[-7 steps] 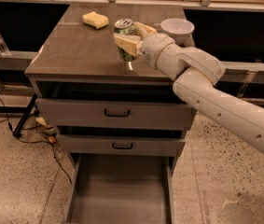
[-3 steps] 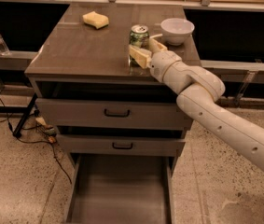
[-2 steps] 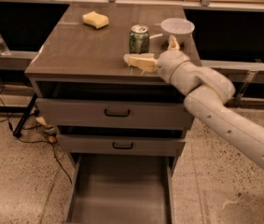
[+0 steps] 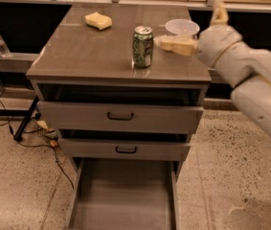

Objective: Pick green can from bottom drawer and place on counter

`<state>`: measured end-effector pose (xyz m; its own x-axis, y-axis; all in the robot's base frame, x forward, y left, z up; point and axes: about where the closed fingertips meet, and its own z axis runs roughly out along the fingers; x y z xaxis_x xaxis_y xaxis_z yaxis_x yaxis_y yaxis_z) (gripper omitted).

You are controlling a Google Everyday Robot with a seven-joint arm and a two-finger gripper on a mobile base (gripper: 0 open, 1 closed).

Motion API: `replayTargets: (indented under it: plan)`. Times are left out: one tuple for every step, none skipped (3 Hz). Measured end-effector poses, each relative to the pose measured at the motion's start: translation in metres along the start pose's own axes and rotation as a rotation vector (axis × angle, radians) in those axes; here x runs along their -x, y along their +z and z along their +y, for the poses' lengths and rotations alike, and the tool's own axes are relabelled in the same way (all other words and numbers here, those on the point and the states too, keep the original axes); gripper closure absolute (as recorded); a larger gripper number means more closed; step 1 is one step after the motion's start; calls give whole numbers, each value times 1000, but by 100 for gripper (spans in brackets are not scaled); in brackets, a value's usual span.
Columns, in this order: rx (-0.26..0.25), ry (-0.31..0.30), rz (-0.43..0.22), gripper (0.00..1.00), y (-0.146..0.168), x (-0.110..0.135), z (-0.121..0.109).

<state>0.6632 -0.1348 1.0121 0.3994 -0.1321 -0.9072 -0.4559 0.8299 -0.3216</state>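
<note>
Green can (image 4: 143, 47) is standing upright on the worktop (image 4: 77, 56), right of the middle and not far from the front edge. Tool (image 4: 187, 24) is just right of it, not touching, fingers spread wide: one aimed at the can, one sticking up to the right of the white bowl (image 4: 175, 28). Can't see into the bowl. Bottom drawer (image 4: 123, 200) is pulled out, only grey floor showing, its front cut off by the frame. Yellow sponge (image 4: 98, 20) sits back left, well apart from the can.
</note>
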Motion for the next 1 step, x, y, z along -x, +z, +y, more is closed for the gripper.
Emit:
replayTargets:
  plan:
    - [3,-53,-34,0,-8,28,-6]
